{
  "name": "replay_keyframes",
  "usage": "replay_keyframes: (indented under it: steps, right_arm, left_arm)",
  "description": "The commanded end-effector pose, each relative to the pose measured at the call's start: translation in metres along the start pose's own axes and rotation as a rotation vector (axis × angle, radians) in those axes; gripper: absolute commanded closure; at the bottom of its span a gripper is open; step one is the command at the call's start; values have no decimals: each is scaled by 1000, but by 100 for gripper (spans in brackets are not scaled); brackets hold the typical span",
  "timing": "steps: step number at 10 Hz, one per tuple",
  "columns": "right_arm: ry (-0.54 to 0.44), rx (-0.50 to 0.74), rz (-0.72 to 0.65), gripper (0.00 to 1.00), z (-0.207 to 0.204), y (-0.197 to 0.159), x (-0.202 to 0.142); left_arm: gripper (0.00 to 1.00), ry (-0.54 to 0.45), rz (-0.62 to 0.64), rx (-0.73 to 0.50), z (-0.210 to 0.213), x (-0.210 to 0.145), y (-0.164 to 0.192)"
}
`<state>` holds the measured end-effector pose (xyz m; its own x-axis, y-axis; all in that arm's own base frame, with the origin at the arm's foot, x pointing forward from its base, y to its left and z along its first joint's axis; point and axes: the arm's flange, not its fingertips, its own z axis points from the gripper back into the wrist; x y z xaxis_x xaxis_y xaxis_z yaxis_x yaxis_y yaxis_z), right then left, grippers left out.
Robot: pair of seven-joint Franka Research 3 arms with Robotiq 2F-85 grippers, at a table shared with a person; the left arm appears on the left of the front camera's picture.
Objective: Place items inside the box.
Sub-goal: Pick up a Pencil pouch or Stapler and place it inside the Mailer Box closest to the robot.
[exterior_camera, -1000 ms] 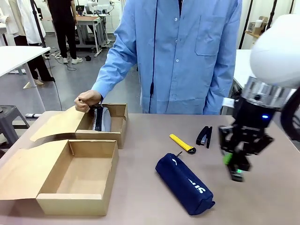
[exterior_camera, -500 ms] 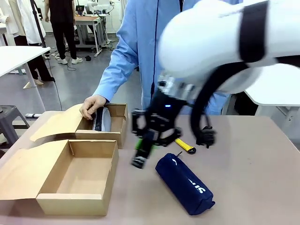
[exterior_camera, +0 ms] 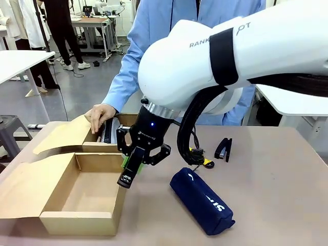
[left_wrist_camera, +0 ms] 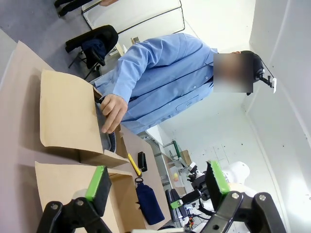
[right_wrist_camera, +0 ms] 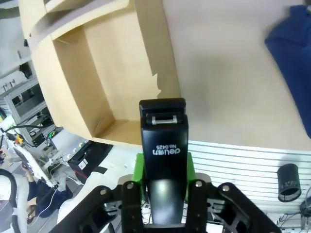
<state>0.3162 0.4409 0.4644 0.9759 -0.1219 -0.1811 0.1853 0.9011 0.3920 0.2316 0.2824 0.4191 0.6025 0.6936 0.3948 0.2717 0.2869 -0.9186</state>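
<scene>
Front view, right hand (exterior_camera: 131, 165) gripping black stapler (exterior_camera: 126, 178) above box (exterior_camera: 77, 223) edge

Tan tabletop (exterior_camera: 287, 195) carries a small, narrow brown cardboard box (exterior_camera: 100, 148), flap open, far-left; person in light-blue button shirt (exterior_camera: 130, 66) stands behind it; white side table (exterior_camera: 20, 59), grey stool (exterior_camera: 10, 128) beyond.

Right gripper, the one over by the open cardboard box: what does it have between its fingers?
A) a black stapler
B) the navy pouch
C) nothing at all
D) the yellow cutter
A: the right wrist view shows a black stapler clamped between the green pads of the right gripper, while the yellow cutter and the navy pouch lie on the table.
</scene>
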Motion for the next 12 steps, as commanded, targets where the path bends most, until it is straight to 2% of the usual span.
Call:
replay_keyframes:
  steps: [1,3,4,6,8,11,12]
  right_arm:
    - [10,-11,-5,63,-7,-2,3]
    - [-7,-45,155,63,-26,45,12]
    - [-8,-91,173,63,-41,71,21]
    - [33,-150,201,63,-67,98,30]
    - [14,-223,146,63,-87,108,38]
    - [11,-231,92,63,-92,107,38]
    - [26,-242,93,11,-93,105,39]
  left_arm:
    - [0,-13,-25,-17,-1,1,-1]
    - [0,-13,-25,-17,-1,1,-1]
    - [0,-13,-25,-17,-1,1,-1]
    - [0,-13,-25,-17,-1,1,-1]
    - [0,-13,-25,-17,-1,1,-1]
    - [0,-13,-25,-17,-1,1,-1]
    - [0,-13,-25,-17,-1,1,-1]
